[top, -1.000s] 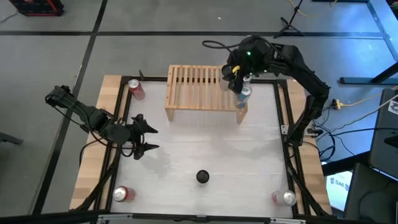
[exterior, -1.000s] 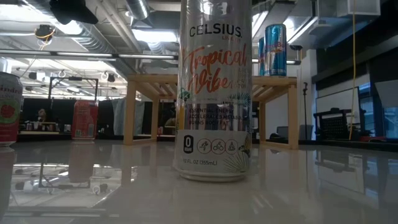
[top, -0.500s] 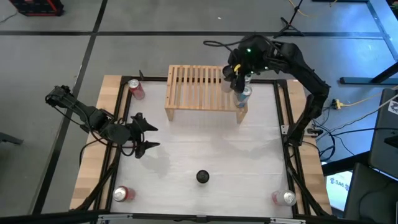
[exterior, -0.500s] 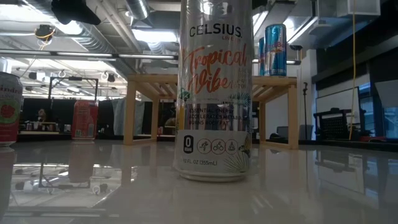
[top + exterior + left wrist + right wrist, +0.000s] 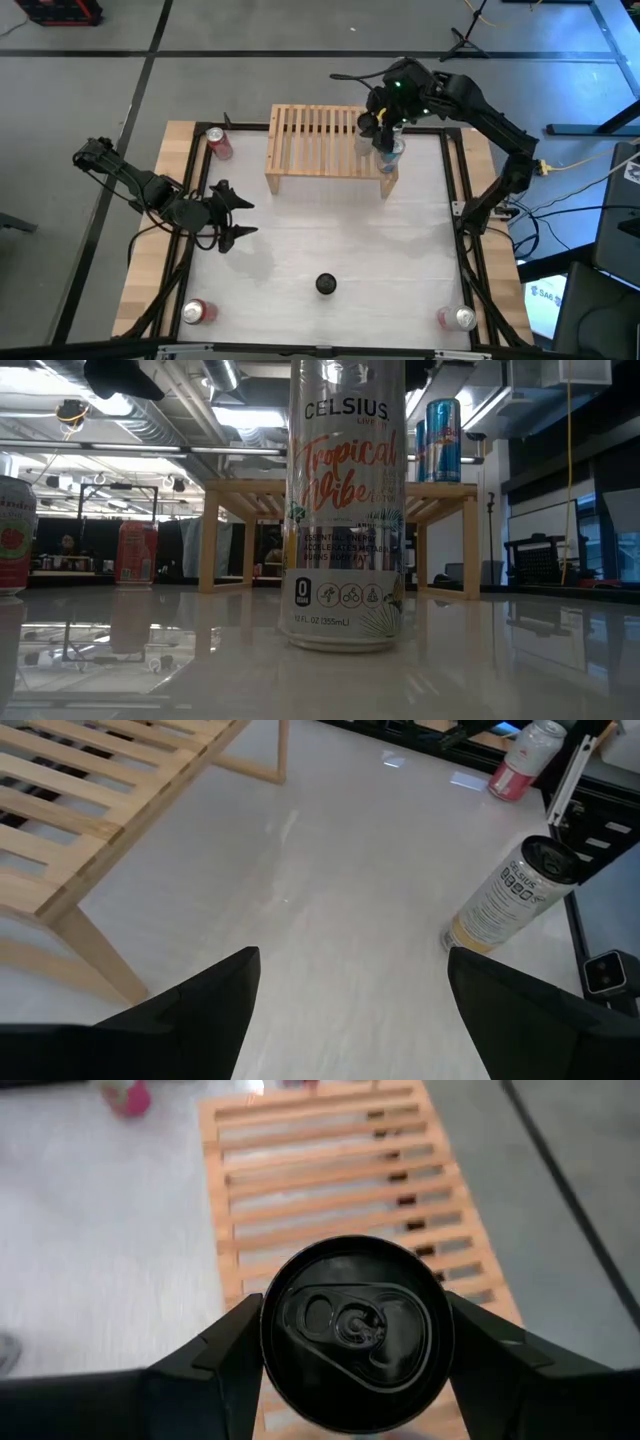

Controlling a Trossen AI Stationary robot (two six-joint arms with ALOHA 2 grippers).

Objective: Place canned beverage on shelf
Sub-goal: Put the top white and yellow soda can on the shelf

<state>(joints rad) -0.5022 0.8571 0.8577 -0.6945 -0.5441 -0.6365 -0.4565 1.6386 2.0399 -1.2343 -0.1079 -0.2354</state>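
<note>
The light-wood slatted shelf [image 5: 325,140] stands at the table's far side. It also shows in the low view [image 5: 340,490]. A slim blue can [image 5: 393,152] stands upright by its base on the shelf's right end [image 5: 443,440]. My right gripper [image 5: 385,124] is above it, pointing down. In the right wrist view its fingers [image 5: 225,1355] grip a black-topped can. My left gripper [image 5: 245,222] is open and empty over the table's left part, well above the surface.
A tall silver Celsius can [image 5: 326,284] stands at the table's near middle and fills the low view [image 5: 345,510]. Red cans stand at the far left [image 5: 218,142] and near left [image 5: 195,312]. Another can [image 5: 458,319] stands at the near right corner.
My right gripper has lowered slightly over the shelf's right end. The blue can has stayed standing on the shelf.
</note>
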